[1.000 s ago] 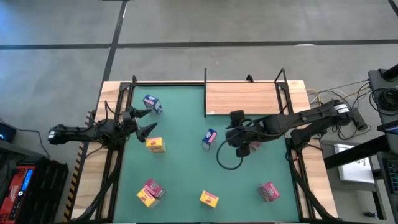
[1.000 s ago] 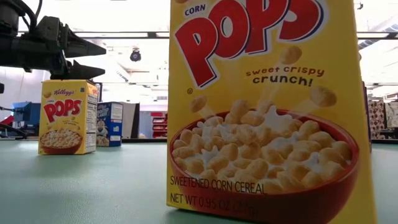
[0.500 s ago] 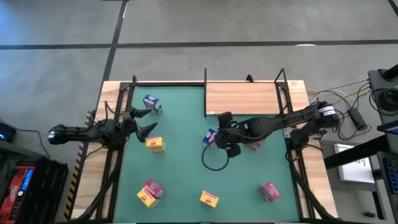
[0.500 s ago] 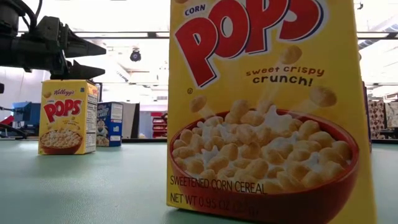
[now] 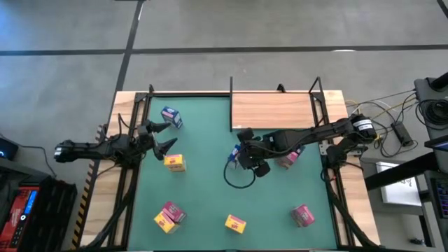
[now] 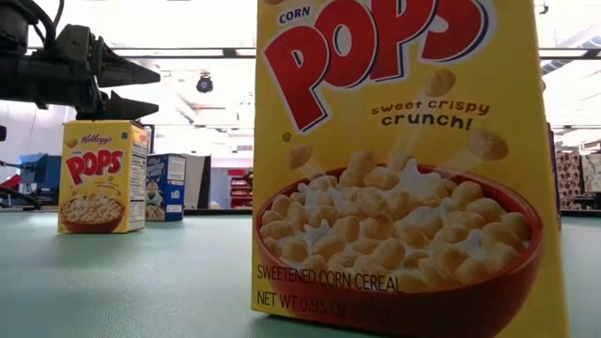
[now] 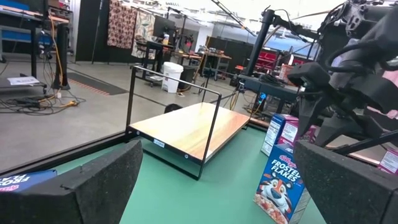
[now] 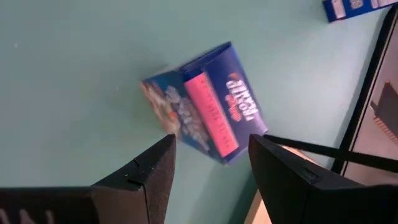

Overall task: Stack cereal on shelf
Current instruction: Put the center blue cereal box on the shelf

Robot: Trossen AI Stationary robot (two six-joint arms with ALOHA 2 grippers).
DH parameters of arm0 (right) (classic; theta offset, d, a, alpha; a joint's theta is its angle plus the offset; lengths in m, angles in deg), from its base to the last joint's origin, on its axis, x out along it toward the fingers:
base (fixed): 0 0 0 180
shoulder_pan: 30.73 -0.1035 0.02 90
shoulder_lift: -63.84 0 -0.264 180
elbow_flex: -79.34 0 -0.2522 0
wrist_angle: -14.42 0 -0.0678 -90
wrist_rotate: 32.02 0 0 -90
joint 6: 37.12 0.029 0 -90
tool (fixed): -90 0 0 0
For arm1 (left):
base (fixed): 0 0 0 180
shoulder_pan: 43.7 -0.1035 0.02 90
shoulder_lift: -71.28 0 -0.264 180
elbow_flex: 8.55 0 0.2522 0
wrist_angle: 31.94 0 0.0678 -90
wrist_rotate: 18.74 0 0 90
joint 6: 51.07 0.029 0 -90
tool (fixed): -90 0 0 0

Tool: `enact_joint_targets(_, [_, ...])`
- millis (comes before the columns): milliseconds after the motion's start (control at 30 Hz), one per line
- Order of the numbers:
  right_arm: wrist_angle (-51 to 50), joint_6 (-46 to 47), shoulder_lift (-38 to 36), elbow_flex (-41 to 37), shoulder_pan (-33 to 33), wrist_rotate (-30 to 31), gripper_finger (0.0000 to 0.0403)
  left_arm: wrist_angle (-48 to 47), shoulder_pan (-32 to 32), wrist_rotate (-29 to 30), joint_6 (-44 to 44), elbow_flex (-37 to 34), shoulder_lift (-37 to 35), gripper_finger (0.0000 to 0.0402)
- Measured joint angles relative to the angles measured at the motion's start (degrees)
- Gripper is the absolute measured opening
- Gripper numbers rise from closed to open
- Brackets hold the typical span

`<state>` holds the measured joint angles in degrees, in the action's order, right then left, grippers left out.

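A blue cereal box (image 8: 205, 112) stands on the green mat (image 5: 203, 189) mid-table, just in front of the shelf's near left corner. My right gripper (image 5: 241, 155) hovers over it, slanting down, open by a narrow gap (image 8: 211, 180), the box ahead of its fingertips. The shelf (image 5: 273, 110), a light-wood board with black posts, lies at the far right. My left gripper (image 5: 171, 134) waits at the left edge, wide open, pointing level. Other cereal boxes stand about: blue (image 5: 171, 116), yellow (image 5: 175, 163), pink and yellow (image 5: 169, 215), yellow (image 5: 236, 224), pink (image 5: 302, 215).
A pink box (image 5: 288, 157) lies partly under my right arm, near the shelf's front edge. A black cable loop (image 5: 238, 178) hangs below the right wrist. The near yellow box (image 6: 404, 169) fills the low view. Open mat lies between the boxes.
My right gripper has moved toward the table's left and a little down, from beside the pink box to over the blue box, rolling about its own axis as it went. Its finger gap looks unchanged. The boxes have stayed put.
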<state>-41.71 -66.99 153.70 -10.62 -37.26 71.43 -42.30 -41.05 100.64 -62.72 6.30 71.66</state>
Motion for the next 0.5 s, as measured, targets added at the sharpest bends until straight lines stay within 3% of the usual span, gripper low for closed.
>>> enact_joint_targets(233, [0.76,-2.22,-0.07,0.06,0.31,-3.78,0.0199,0.0,0.02,0.0,0.0,0.0,0.07,0.04])
enact_joint_targets(500, [5.76,-2.46,-0.07,0.06,1.03,-4.5,0.0265,0.0,-0.02,0.0,0.01,0.01,0.11,0.04])
